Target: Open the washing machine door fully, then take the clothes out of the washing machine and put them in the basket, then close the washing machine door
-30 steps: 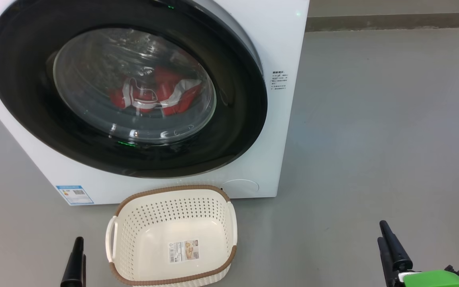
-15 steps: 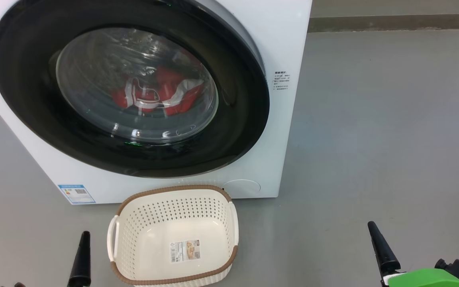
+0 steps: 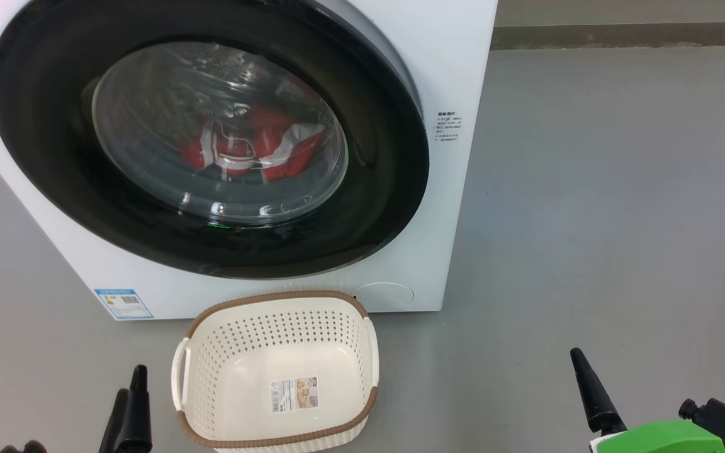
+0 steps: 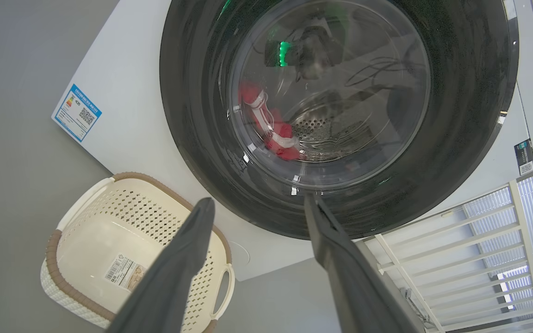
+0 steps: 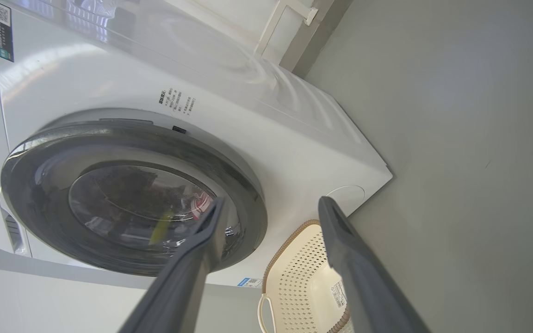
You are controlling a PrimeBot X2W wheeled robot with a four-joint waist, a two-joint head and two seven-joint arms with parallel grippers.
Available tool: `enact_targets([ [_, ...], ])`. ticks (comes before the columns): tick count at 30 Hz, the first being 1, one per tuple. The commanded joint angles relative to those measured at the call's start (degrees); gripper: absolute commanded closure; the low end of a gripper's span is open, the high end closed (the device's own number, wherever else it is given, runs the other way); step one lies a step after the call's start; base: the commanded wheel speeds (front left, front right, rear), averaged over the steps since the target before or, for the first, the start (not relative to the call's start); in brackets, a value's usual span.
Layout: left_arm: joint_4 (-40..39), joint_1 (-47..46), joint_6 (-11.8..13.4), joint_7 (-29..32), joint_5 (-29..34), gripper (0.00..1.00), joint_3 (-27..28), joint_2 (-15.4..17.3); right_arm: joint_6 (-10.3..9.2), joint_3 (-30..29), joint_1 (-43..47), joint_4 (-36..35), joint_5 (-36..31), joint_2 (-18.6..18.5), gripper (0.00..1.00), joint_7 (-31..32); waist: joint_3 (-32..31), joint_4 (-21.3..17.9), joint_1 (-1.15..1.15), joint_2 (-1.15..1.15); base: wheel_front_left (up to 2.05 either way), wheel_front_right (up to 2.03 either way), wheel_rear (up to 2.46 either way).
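At the lower left of the head view, your left gripper (image 3: 131,381) hovers well above the grey floor (image 3: 589,189), its two dark fingers spread apart and holding nothing. Just right of it, at bottom centre, the basket (image 3: 274,296) sits on the floor, close against the front of the washing machine (image 3: 457,63). The basket is empty apart from a sticker (image 3: 293,394) on its bottom. Above it, filling the upper left and centre of the frame, the washing machine door (image 3: 387,189) looks shut against the white cabinet, its glossy black rim ringing the clear glass bowl. Through the glass, near the middle of the door, you can see the clothes (image 3: 255,148), a red bundle with white bands, lying inside the drum. A small blue label (image 3: 123,303) marks the cabinet's lower left corner. At the lower right of the head view, one dark finger rises beside a green housing (image 3: 658,437). The right wrist view shows your right gripper (image 5: 272,203) with both fingers wide apart and empty, well short of the door. As far as these views show, no step is done: the door is not yet opened, the clothes are not moved to the basket, and the door has to be closed afterwards.
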Motion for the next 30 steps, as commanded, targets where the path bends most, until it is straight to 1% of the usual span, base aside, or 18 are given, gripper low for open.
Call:
enact_targets([
  [1, -2.1, -0.47, -0.09, -0.81, 2.24, 0.0, 0.56, 1.38, 0.04, 1.12, -1.43, -1.72, -2.45, -0.73, 0.0, -0.74, -0.02, 0.03, -0.01, 0.0, 0.0, 0.0, 0.0],
  [30, -5.73, 1.34, -0.13, -5.59, 20.87, 0.0, -1.25, 2.64, 0.06, 4.31, -0.91, -3.95, -19.96, -1.68, 0.0, -5.45, 0.18, 0.49, -0.01, 0.0, 0.0, 0.0, 0.0],
])
